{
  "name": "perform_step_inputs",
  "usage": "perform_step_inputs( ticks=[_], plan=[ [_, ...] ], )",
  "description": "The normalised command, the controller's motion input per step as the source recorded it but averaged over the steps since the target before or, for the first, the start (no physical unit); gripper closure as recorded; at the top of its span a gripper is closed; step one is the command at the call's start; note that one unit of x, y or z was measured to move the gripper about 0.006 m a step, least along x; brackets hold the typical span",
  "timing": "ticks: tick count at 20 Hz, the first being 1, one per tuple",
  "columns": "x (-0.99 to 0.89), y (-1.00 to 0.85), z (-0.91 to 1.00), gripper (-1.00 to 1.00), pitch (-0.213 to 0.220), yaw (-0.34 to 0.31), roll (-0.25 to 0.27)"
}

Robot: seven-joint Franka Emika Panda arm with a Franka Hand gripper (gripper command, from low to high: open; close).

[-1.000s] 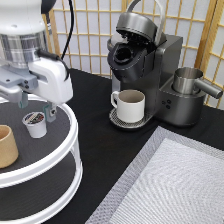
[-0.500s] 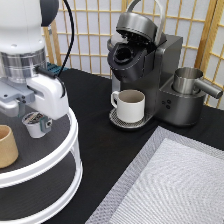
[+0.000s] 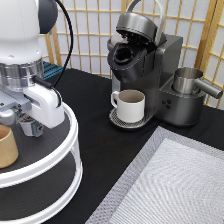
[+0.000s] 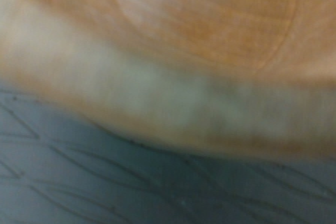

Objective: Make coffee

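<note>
The coffee pod (image 3: 33, 129), small and white, sits on the top tier of a round white stand (image 3: 74, 146) at the exterior view's left. It is mostly hidden under my gripper (image 3: 26, 124), which is low over it, right at the pod. It is closing on the pod. The grey coffee machine (image 3: 150, 65) stands at the top middle with its lid raised. A white handled mug (image 3: 131, 105) sits on its drip tray. The wrist view shows only a tan surface (image 4: 195, 55) above the dark mat (image 4: 112, 185).
A tan handleless cup (image 3: 6, 146) stands on the stand's top tier, just left of my gripper. A metal pitcher (image 3: 189, 81) sits on the machine's right side. A grey woven mat (image 3: 170, 185) covers the bottom right. A slatted screen (image 3: 90, 35) stands behind.
My hand has moved down and toward the exterior view's left, coming over the pod and covering most of it. Mug and machine have not moved.
</note>
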Motion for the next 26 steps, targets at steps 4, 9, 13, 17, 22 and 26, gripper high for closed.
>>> perform_step_inputs(
  ticks=[4, 9, 13, 17, 22, 26],
  plan=[
    [0.14, 0.04, 0.16, 1.0, -0.028, 0.0, 0.0],
    [0.34, 0.28, 0.7, 1.0, -0.044, 0.027, 0.018],
    [0.53, 0.34, 0.79, 1.0, 0.0, 0.049, 0.146],
    [0.61, 0.35, 0.58, 1.0, 0.0, 0.052, 0.218],
    [0.5, 0.41, 0.39, 1.0, -0.003, 0.053, 0.289],
    [0.37, 0.43, 0.33, 1.0, -0.011, 0.043, 0.313]
  ],
)
